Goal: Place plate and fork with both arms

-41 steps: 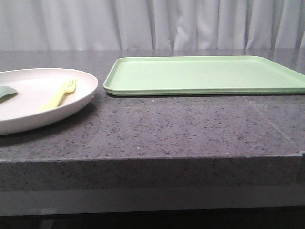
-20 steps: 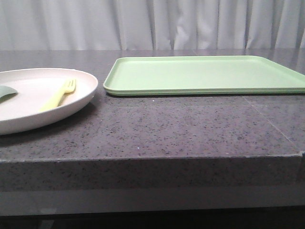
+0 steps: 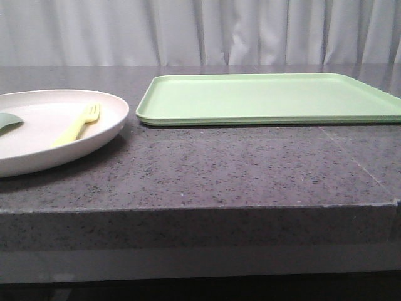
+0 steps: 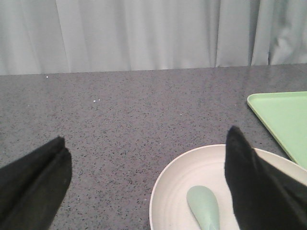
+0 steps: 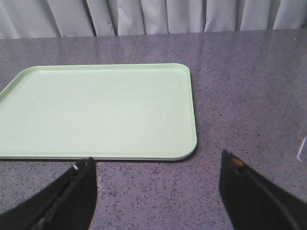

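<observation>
The cream plate [image 3: 37,150] lies at the left of the dark stone table. The pale-yellow fork [image 3: 76,125] lies in it, tines pointing away from me. A teal-green utensil piece [image 3: 7,122] lies in the plate at its left; it also shows in the left wrist view [image 4: 205,208]. My left gripper [image 4: 146,143] is open and empty above the plate's [image 4: 177,191] near-left rim; one finger overlaps the plate in that view. My right gripper [image 5: 156,160] is open and empty over bare table. Neither gripper shows in the front view.
A flat light-green tray [image 3: 263,97] lies at the back right of the table, next to the plate; its near edge is just ahead of my right gripper [image 5: 96,110]. A grey curtain hangs behind the table. The table's front edge [image 3: 200,210] runs across the front view.
</observation>
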